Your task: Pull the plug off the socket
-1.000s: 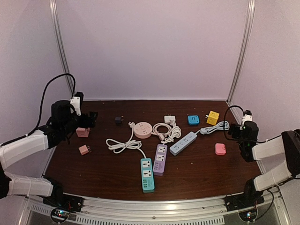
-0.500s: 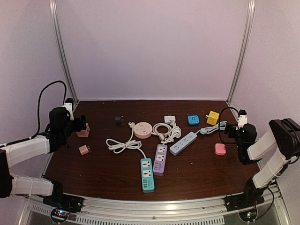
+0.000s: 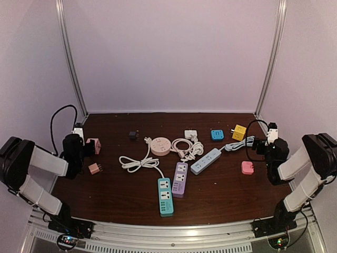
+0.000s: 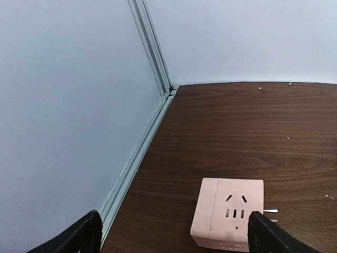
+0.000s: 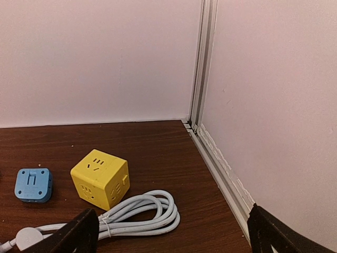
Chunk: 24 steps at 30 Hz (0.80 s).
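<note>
**Left:** the left gripper [image 4: 175, 238] stands wide with nothing held. Only its two fingertips show, cut off at the lower edge. A pink cube socket [image 4: 227, 213] sits on the worktop [image 4: 237, 121], its near corner hidden by the right fingertip.

**Centre, top view only:** a white plug [image 3: 148, 140] lies against the round pink socket [image 3: 160, 145]. It is too small to tell whether it is seated. Three power strips [image 3: 180, 179] lie nearby.

**Right:** the right gripper [image 5: 175, 238] is wide and empty. It faces a yellow cube socket [image 5: 100, 178] and a coiled white cord [image 5: 142, 213].
</note>
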### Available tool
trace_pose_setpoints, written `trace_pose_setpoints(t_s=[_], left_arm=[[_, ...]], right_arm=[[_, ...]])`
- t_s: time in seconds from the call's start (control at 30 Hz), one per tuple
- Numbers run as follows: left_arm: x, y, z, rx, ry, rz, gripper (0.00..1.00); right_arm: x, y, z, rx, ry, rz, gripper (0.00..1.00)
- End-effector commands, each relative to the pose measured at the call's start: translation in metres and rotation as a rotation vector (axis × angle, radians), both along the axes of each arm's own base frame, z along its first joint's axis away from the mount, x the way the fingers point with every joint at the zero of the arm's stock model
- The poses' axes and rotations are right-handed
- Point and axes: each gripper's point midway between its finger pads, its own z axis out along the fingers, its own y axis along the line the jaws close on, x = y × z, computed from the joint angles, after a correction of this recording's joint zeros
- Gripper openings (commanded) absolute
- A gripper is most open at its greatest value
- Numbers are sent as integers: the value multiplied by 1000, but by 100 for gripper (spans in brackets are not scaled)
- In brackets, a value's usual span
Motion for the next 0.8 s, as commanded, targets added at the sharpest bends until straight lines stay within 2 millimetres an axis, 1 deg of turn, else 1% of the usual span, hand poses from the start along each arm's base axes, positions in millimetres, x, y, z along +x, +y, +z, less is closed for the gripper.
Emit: trace_pose_setpoints(t_s=[0.0,0.13,0.2,0.23,0.27,0.3,0.33,0.37,0.5,0.77], left_arm=[[9,-4,29,30,-177,-60,98],[12,-10,27,33,-168,-99,98],[14,-15,19,17,-151,-161,98],[15,-21,18,21,-165,-208,98],[15,-22,20,28,-173,-223,98],[16,-24,15,14,-140,-236,98],[18,-27,15,14,-145,-263,98],[19,-28,17,15,-155,-271,98],[18,-27,15,14,-144,-269,98],[18,-28,17,16,-152,-273,98]], right_arm=[[2,1,6,-3,-24,10,100],[2,1,6,-2,-24,10,100],[2,1,6,-2,-22,11,100],[2,1,6,-2,-23,10,100],[2,1,6,-2,-21,10,100],[2,1,6,-2,-22,10,100],[2,0,6,-2,-21,9,100],[2,0,6,-2,-22,9,100],[2,0,6,-2,-24,9,100],[2,0,6,-2,-22,9,100]])
